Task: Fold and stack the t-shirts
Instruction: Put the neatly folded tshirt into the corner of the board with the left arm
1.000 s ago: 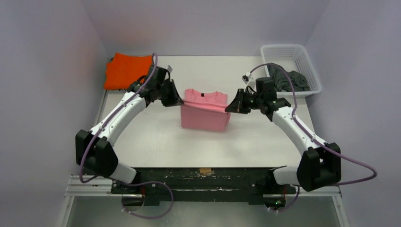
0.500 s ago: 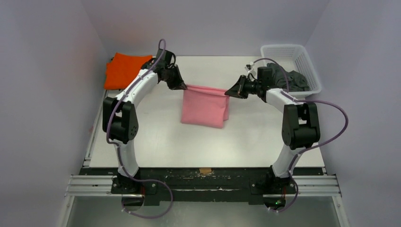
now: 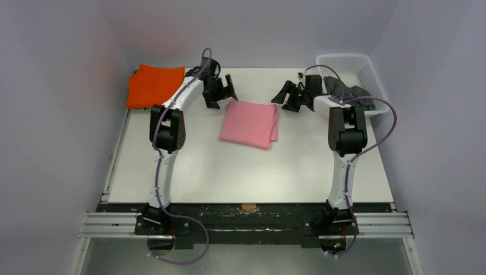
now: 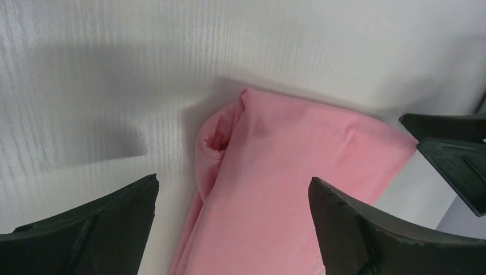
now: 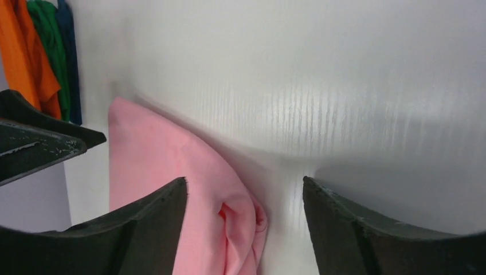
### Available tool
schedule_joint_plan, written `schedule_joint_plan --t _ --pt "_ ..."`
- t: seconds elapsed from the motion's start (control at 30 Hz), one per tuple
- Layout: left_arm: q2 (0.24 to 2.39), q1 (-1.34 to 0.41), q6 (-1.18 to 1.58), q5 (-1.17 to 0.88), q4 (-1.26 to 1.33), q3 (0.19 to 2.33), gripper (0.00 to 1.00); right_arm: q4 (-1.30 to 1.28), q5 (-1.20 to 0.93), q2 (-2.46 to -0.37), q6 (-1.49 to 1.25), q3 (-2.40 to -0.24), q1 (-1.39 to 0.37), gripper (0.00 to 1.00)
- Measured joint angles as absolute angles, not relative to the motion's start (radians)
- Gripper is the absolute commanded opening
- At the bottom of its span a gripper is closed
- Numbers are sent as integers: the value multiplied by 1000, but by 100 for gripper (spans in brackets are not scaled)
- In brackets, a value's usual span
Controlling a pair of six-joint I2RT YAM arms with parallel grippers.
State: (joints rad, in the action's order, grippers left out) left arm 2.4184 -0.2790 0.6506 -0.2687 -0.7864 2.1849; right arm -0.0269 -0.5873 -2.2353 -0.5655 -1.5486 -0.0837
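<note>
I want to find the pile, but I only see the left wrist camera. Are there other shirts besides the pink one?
Observer: Yes, a folded orange shirt lies at the far left corner of the table, apart from the pink shirt.
Operator: Is anything with it?
Observer: The right wrist view shows green cloth and dark blue cloth right against it.
Operator: Is the other hand holding something?
Observer: No, the right gripper is open and empty, beside the pink shirt's far right corner.
</note>
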Motion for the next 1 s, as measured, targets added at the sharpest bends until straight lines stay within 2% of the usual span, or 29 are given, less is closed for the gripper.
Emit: schedule_joint_plan --t 0.1,0.33,0.47,0.6,0.63,0.7,0.77,0.83,0.9,1.0 --pt "2402 -275 636 -269 -785 2166 100 -51 -508 -2188 -535 -1538 -91 81" --pt "2285 -276 617 -301 -764 1954 100 -53 -402 -1900 -503 -1284 -118 90" --pt "2295 -281 628 -339 -754 1894 92 -60 -373 -1769 -495 -1169 -123 90" --pt "2299 -299 644 -357 -744 1892 76 -65 -348 -1652 -496 -1078 -123 90" --pt "2300 -310 645 -361 -745 1892 68 -67 -347 -1629 -496 -1063 -123 90" --pt "2304 -331 654 -362 -745 1891 45 -68 -345 -1591 -495 -1040 -123 90" --pt "2309 -358 665 -345 -745 1887 29 -75 -338 -1557 -493 -1024 -123 90" --pt "2314 -390 672 -295 -765 1890 18 -84 -333 -1528 -488 -1011 -123 90" --pt "2333 -426 670 -219 -824 1935 0 -92 -330 -1495 -483 -994 -123 90" --pt "2380 -469 665 -108 -916 2049 0 -96 -330 -1447 -473 -969 -123 90"
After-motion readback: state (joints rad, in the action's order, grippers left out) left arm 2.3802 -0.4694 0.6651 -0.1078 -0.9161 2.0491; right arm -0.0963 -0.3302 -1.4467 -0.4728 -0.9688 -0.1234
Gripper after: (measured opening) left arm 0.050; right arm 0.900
